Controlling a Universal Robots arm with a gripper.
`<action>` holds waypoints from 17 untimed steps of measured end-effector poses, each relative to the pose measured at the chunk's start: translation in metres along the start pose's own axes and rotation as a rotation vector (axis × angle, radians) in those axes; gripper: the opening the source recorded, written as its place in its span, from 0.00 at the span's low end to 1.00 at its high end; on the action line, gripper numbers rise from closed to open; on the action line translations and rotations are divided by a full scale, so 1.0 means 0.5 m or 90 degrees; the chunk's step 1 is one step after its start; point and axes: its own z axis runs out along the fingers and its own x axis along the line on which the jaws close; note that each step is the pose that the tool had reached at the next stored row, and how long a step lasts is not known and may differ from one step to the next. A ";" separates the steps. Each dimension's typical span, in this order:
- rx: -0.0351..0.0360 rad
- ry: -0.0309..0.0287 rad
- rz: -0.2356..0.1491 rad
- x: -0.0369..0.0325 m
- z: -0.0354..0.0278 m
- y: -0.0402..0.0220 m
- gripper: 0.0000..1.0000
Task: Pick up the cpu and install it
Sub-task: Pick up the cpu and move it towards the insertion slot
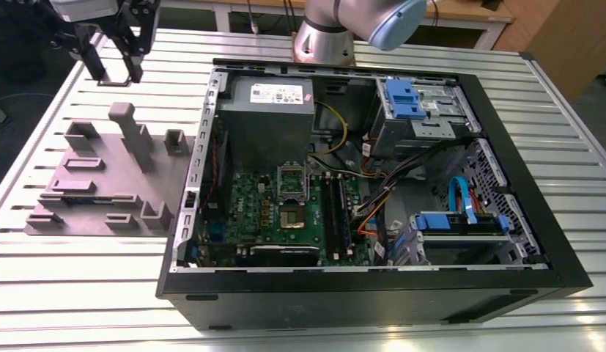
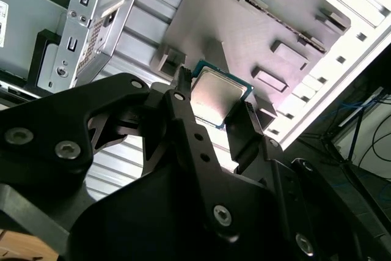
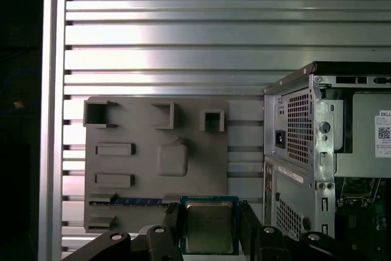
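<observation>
Item: cpu (image 3: 209,227), a small square chip with silvery-grey top and greenish rim. It was pinched by two opposite edges between the black jaws of the gripper (image 1: 114,70) and held off the surface.

Location: the gripper hung above the slatted metal bench (image 1: 283,323), near the corner at the exterior view's top left, past the tray's end.

Tray (image 1: 88,183): purple-grey plastic with raised blocks. It lay flat along the bench edge at the exterior view's left, and both wrist views showed it behind the chip.

Computer case (image 1: 381,293): black, with its side open. It lay just beside the tray across the bench's middle, well apart from the gripper, with the green motherboard (image 1: 273,213) exposed inside
</observation>
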 end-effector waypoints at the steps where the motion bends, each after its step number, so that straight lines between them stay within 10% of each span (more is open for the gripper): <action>1: 0.0000 0.0000 0.000 -0.002 0.000 0.000 0.47; 17: 0.0000 0.0001 0.000 -0.054 0.000 0.001 0.47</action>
